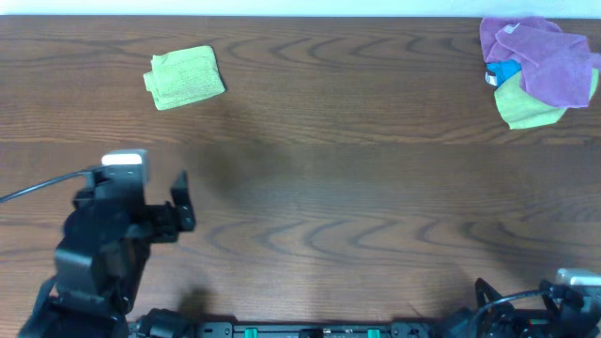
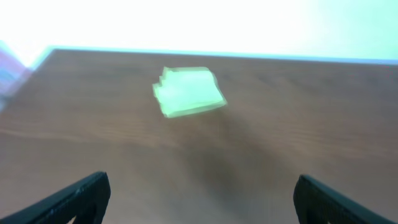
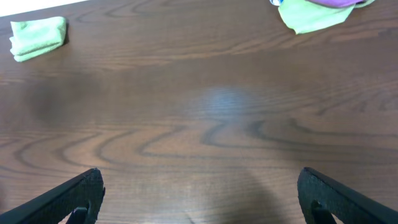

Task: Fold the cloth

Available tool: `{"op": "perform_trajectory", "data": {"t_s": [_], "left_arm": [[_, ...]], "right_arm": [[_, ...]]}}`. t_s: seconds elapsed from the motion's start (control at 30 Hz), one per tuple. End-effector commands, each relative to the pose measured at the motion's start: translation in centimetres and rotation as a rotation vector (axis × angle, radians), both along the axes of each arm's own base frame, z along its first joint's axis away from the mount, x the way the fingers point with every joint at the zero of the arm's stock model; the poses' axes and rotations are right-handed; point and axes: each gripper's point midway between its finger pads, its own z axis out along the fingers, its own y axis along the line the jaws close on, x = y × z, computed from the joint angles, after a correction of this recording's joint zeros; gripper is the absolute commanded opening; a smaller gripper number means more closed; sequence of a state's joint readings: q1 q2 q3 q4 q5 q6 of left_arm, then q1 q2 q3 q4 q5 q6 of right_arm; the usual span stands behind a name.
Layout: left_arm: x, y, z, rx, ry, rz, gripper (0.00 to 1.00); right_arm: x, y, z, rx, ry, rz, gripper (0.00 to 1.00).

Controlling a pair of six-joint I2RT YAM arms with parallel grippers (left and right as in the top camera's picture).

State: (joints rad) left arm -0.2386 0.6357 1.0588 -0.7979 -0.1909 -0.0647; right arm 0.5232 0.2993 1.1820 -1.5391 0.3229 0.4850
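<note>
Overhead looks down; low wrist views apparently share the cloth (image 1: pixel 185 77).

Wide tabletop (image 1: pixel 357 103) separates cloth (image 1: pixel 184 77), purple cloth (image 1: pixel 540 56).

A: Overhead and both wrist views: what text, labels, brands or numbers are legible?
B: None can be read. A pale patch (image 1: pixel 512 30) on the purple cloth (image 1: pixel 549 66) is too small to show any print.

A dark wood-grain table (image 1: pixel 357 197) meets a pale wall (image 1: pixel 282 7) behind it.
</note>
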Motion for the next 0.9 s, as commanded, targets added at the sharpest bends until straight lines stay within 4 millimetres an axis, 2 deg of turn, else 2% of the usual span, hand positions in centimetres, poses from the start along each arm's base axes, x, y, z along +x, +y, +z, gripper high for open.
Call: {"op": "perform_trajectory", "data": {"t_s": [0.0,0.1,0.23,0.5,0.87], "left_arm": [[-0.1,2.3,-1.2,0.126,-0.035,0.036,0.95],[0.3,3.5,-2.9,0.133,-0.076,0.06,0.95],[0.8,4.8,-6.5,0.104,-0.118,0.097,0.95],[1.0,4.7,-13.7,0.07,-0.12,0.073,0.95],[0.8,3.5,-18.4,0.057,-0.087,0.023,0.95]], "right_arm": [[0.1,-0.1,0.0,-0.017,-0.004,0.008,0.99],[0.1,-0.1,0.0,-0.017,-0.004,0.008,0.99],[0.1,-0.1,0.0,-0.017,-0.004,0.008,0.99],[0.1,-0.1,0.0,-0.017,-0.004,0.008,0.99],[0.1,-0.1,0.0,-0.017,-0.004,0.008,0.99]]}}
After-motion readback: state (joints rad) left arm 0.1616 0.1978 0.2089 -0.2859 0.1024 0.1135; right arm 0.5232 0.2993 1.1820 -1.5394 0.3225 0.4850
